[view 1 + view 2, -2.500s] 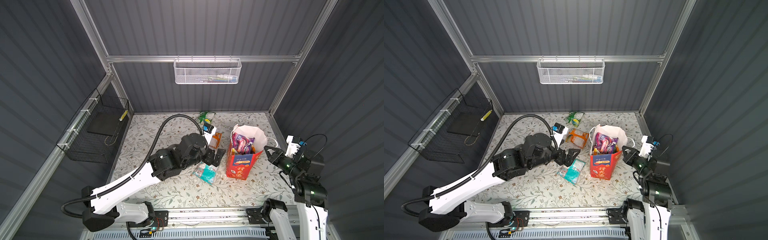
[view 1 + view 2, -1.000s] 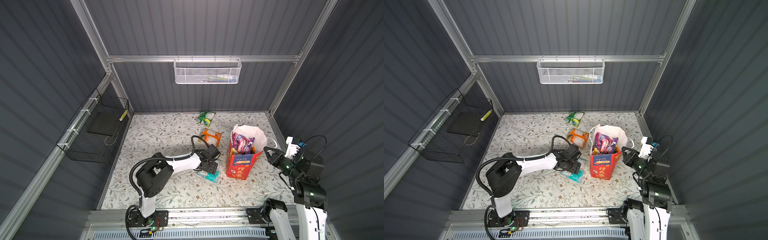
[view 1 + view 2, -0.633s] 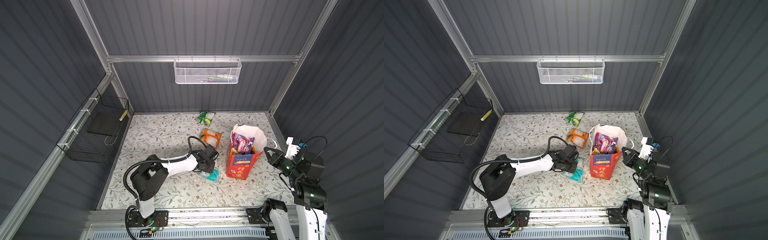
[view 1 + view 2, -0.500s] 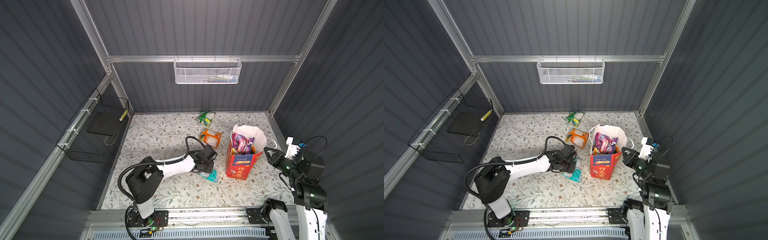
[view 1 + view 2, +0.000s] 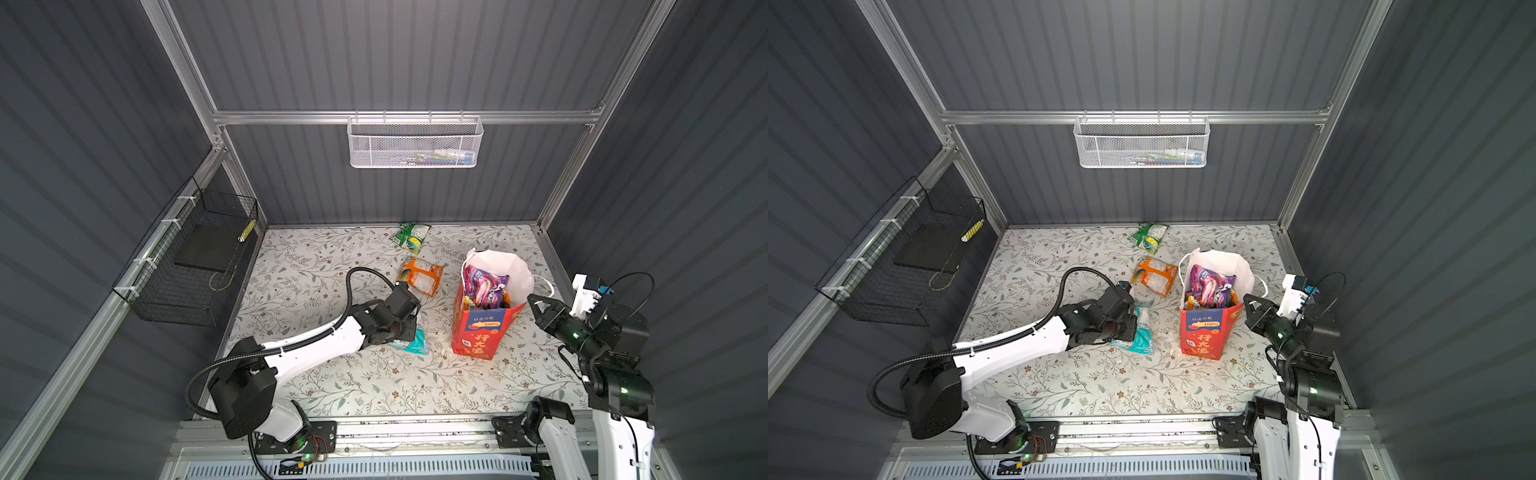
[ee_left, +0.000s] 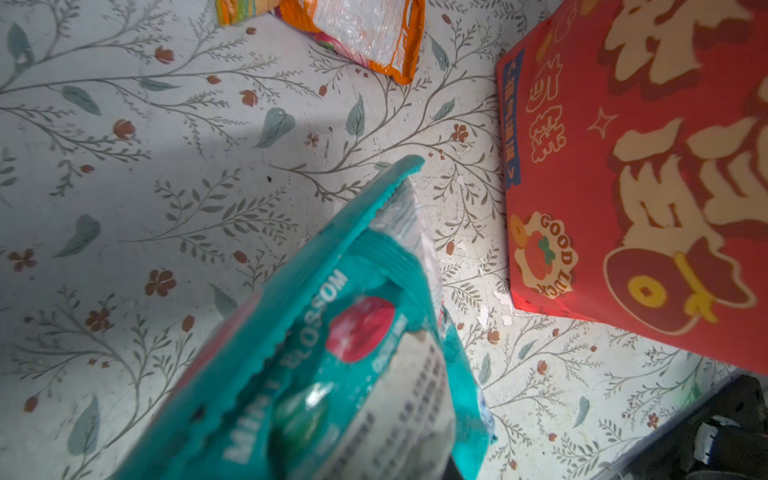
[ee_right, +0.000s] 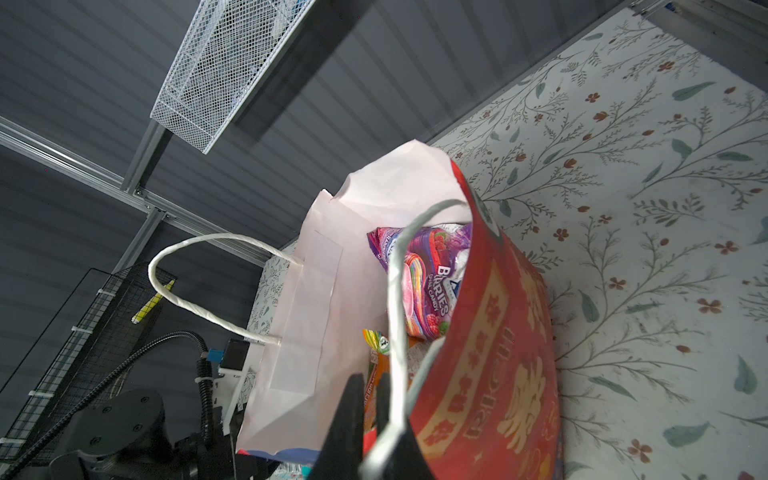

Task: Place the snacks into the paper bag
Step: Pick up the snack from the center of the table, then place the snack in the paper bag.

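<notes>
A teal snack packet point(image 5: 413, 343) point(image 5: 1142, 332) lies left of the paper bag. One end of it rises close to the left wrist camera point(image 6: 353, 332). My left gripper point(image 5: 406, 328) point(image 5: 1131, 328) is shut on that packet. The red paper bag point(image 5: 478, 332) point(image 5: 1202, 332) point(image 6: 644, 166) stands open, with a purple packet point(image 5: 482, 286) point(image 7: 424, 282) and others inside. My right gripper point(image 5: 534, 301) point(image 7: 370, 399) is shut on the bag's right rim by a white cord handle. An orange packet point(image 5: 419, 280) point(image 6: 365, 33) and a green packet point(image 5: 411, 237) lie further back on the floral table.
A white mesh basket point(image 5: 415, 145) hangs on the back wall. A black wire basket point(image 5: 187, 266) is fixed to the left wall. Dark ribbed walls enclose the table on three sides, and a metal rail point(image 5: 415, 428) runs along the front edge.
My left gripper has closed on the teal packet and tipped one end off the table, with the left arm drawn back a little. The right arm and the bag have stayed put.
</notes>
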Action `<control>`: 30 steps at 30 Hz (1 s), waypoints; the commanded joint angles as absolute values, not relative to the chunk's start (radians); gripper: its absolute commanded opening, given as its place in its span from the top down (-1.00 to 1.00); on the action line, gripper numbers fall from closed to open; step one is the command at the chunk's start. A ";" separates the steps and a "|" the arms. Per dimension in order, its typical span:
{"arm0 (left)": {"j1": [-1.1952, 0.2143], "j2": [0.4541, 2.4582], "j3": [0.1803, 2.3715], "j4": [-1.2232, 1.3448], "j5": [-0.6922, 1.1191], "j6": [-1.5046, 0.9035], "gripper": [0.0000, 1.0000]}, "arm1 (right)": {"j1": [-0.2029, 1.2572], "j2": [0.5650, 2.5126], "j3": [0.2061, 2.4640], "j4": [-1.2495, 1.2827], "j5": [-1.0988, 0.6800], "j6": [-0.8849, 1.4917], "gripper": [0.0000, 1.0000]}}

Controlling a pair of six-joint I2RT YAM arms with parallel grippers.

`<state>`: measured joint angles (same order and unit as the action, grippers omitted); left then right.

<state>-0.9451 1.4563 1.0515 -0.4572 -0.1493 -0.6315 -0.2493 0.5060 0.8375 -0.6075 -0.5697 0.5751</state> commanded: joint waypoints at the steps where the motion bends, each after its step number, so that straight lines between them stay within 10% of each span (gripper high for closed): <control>1: -0.940 1.364 1.058 -0.503 -0.197 -0.644 0.87 | -0.251 0.491 0.828 -0.610 -0.592 0.566 0.76; 13: -0.939 1.188 1.315 -0.630 -0.258 -0.540 0.80 | -0.251 0.477 0.845 -0.620 -0.596 0.573 0.75; 30: -1.067 1.598 1.971 -0.598 -0.138 -0.382 0.81 | -0.251 0.480 0.876 -0.639 -0.607 0.567 0.75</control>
<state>-1.0229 1.5547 1.8786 -0.6220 -0.1532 -0.4419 -0.2493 0.4858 0.8398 -0.6247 -0.5785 0.5751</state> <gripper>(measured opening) 0.169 0.125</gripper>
